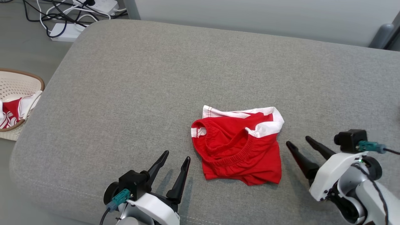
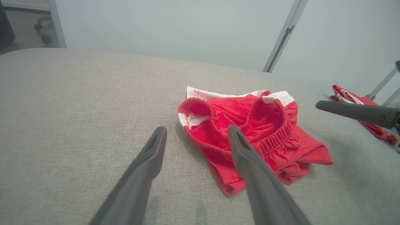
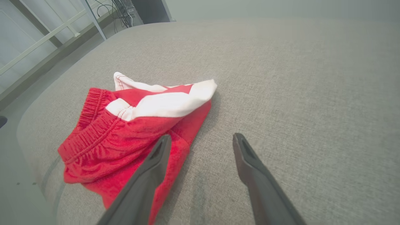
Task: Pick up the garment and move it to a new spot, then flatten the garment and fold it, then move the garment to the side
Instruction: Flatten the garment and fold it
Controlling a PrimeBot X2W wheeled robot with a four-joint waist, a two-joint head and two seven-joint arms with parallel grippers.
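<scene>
The garment (image 1: 238,147), red shorts with white trim and an elastic waistband, lies crumpled on the grey cushion (image 1: 156,81) near its front edge. My left gripper (image 1: 177,154) stands open just left of it, nothing between its fingers. To the garment's right, my right gripper (image 1: 298,140) is open and apart from the cloth. Seen from the left wrist, the garment (image 2: 250,134) lies just beyond the open left gripper (image 2: 197,131), and a right-gripper finger (image 2: 356,112) reaches in from the right. The right wrist view has the garment (image 3: 131,131) left of the open right gripper (image 3: 201,139).
A cream basket (image 1: 18,84) with red-and-white cloth in it stands on the floor at the left. Cables and power strips (image 1: 67,29) lie on the floor beyond the cushion's far left corner. Another red-and-white cloth (image 2: 359,106) lies at the cushion's far right in the left wrist view.
</scene>
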